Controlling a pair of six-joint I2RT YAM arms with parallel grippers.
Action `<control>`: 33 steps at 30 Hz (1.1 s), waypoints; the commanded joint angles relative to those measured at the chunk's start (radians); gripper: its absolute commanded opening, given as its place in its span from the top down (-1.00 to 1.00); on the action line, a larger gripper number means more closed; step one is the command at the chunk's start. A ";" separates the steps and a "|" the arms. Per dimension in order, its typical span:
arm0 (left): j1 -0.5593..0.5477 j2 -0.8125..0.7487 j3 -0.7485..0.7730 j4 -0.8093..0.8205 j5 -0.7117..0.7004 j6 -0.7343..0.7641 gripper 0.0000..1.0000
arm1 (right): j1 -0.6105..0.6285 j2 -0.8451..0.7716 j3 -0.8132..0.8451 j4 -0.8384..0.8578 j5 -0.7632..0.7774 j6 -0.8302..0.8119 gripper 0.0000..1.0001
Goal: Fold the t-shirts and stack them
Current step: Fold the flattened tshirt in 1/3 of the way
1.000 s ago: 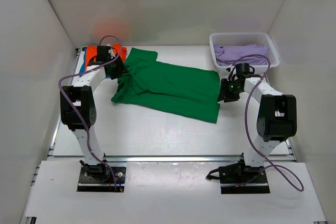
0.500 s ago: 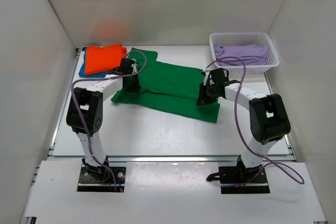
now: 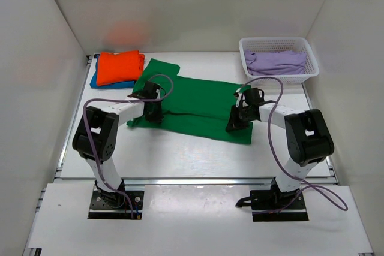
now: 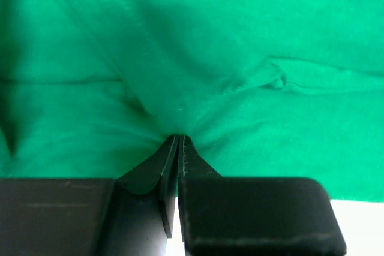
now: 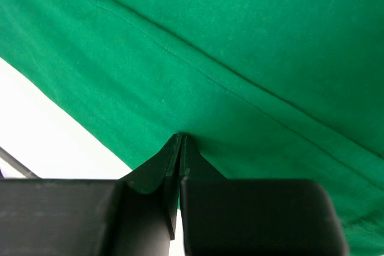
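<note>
The bright green t-shirt [image 3: 198,103] lies across the middle of the table, folded lengthwise into a long band. My left gripper [image 3: 153,112] is shut on its left part; in the left wrist view the gripper [image 4: 178,139] pinches a ridge of green cloth [image 4: 240,58]. My right gripper [image 3: 235,123] is shut on the shirt's right part near its front edge; in the right wrist view the gripper [image 5: 180,138] pinches green cloth [image 5: 252,58]. The folded orange t-shirt [image 3: 119,66] lies on the folded blue t-shirt [image 3: 95,80] at the back left.
A white basket [image 3: 277,45] with lilac cloth [image 3: 275,62] stands at the back right. White walls close in the table on the left, back and right. Purple cables loop over both arms.
Both grippers have moved toward the near edge and begun to drag the green shirt that way. The shirt is still about as wide a band. The orange shirt is now uncovered.
</note>
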 commanded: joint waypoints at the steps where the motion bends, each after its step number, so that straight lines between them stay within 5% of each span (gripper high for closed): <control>1: -0.037 -0.036 -0.097 -0.109 0.013 -0.026 0.68 | -0.008 -0.034 -0.061 -0.088 0.038 -0.016 1.00; 17: -0.075 -0.479 -0.414 -0.216 0.093 -0.052 0.87 | 0.018 -0.253 -0.272 -0.242 0.022 0.003 0.99; 20: -0.057 -0.559 -0.419 -0.238 0.104 -0.049 0.74 | 0.040 -0.319 -0.300 -0.278 0.022 0.020 0.97; 22: -0.026 -0.602 -0.392 -0.258 0.139 -0.044 0.48 | 0.051 -0.390 -0.308 -0.285 0.026 0.042 0.98; 25: 0.005 -0.679 -0.339 -0.241 0.243 -0.044 0.55 | 0.032 -0.474 -0.282 -0.283 0.032 0.049 0.99; 28: 0.034 -0.745 -0.277 -0.166 0.332 -0.061 0.61 | -0.031 -0.520 -0.228 -0.254 0.006 0.011 0.92; 31: 0.055 -0.730 -0.192 -0.105 0.318 -0.021 0.57 | -0.082 -0.533 -0.161 -0.222 0.031 -0.018 0.63; 33: 0.083 -0.686 -0.148 -0.071 0.283 0.023 0.18 | -0.116 -0.514 -0.131 -0.194 0.043 -0.018 0.35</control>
